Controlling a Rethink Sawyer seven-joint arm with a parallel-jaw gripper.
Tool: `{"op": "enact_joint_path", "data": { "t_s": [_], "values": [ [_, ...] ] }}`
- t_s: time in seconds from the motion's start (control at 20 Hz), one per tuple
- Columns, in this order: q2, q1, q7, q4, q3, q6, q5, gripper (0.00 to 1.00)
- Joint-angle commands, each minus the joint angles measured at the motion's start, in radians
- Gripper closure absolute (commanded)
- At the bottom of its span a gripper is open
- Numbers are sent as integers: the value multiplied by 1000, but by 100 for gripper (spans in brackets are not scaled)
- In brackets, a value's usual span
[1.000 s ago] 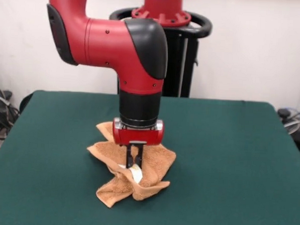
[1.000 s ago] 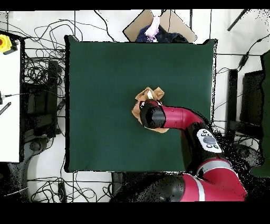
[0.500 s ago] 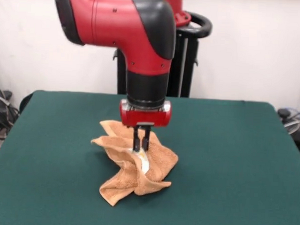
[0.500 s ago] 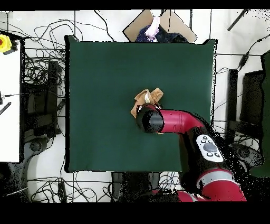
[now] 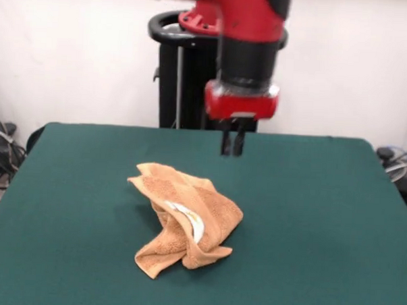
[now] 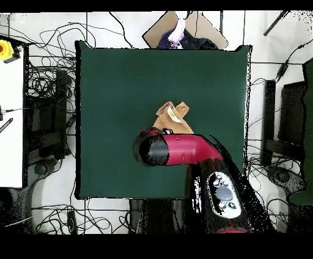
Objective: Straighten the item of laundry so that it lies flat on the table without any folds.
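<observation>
The orange towel (image 5: 184, 219) lies bunched up on the green table (image 5: 322, 218). The gripper (image 5: 232, 145) hangs empty at its 1 o'clock, jaws together. Grabbing the thick middle could lift the whole lump and just add folds.

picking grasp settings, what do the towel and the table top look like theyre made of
The towel looks like orange-tan terry cloth: a nubby, matte pile that slumps into soft crumpled folds, with a smooth white tag showing. The table top looks like dark green cloth or felt, matte, with no glare; what lies under it cannot be seen.
</observation>
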Motion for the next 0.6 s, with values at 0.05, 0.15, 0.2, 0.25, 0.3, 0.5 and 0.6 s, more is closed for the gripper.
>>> {"op": "enact_joint_path", "data": {
  "t_s": [0.05,0.15,0.2,0.25,0.3,0.5,0.6],
  "values": [
    [-169,158,293,187,-85,147,97,100],
    [-172,216,343,212,-117,124,112,100],
    [-169,246,370,226,-133,105,119,100],
    [-152,280,396,230,-156,73,119,100],
    [-136,313,422,234,-179,42,119,100],
    [-28,351,424,215,-241,-134,89,100],
    [33,300,378,215,-224,-247,72,100]
  ]
}}
